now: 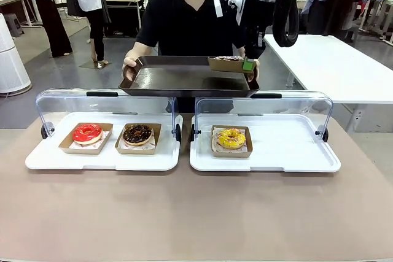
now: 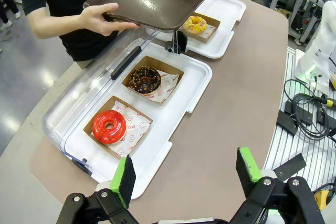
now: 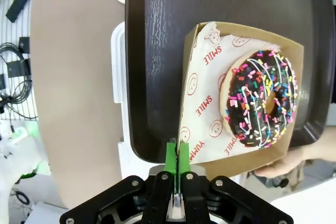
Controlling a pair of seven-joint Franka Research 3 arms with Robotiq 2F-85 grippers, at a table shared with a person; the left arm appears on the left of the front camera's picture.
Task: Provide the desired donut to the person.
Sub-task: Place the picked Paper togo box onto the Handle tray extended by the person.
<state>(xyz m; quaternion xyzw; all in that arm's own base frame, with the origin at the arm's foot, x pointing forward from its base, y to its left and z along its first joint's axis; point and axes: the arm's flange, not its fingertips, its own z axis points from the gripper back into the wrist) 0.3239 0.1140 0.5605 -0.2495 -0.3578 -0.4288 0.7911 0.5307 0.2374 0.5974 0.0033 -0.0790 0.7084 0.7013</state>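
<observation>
right gripper [image 3: 178, 153]: closed tight on cardboard box [image 1: 224, 65] rim | sprinkle donut [image 3: 260, 98]: in box, just above far right corner of brown tray [image 1: 178, 81] the person [image 1: 184, 23] holds | left gripper [image 2: 185, 157]: wide open, empty

Four donuts by my count: a red donut [image 1: 87, 133] and a chocolate donut [image 1: 137, 134] near left, a yellow donut [image 1: 231, 138] near right, a sprinkled donut [image 3: 261, 98] at the far side. Each sits in its own cardboard box [image 1: 67, 146], four in all. Two white display trays [image 1: 98, 162], each with a clear lid [image 1: 104, 99]. One dark serving tray [image 1: 178, 81], held by one person [image 1: 184, 23].
</observation>
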